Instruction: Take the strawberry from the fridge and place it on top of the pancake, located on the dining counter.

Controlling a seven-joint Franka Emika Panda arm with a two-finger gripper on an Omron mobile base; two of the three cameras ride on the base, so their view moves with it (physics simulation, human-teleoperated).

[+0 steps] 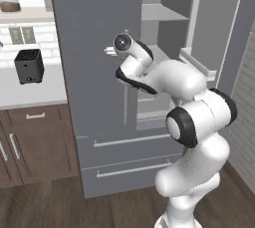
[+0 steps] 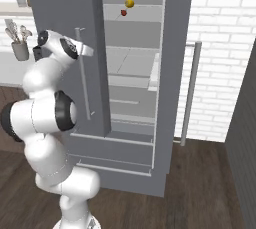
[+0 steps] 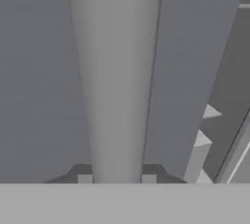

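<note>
The fingers [image 3: 116, 179] are closed around the long bar handle [image 3: 117, 81] of the left fridge [image 1: 94, 72] door. The right door hangs open. The strawberry [image 2: 124, 12] sits on a high shelf [image 2: 135, 18] inside, top middle of the right base view, just beside a small yellow fruit [image 2: 129, 3].

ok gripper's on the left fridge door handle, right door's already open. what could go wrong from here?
1. The gripper is shut on the left door handle; a pull off the hinge arc could slip it off.
2. The elbow is folded close to the fridge, so the swinging door may strike the arm.
3. The strawberry sits high beside a yellow fruit; reaching in could knock that fruit.
</note>
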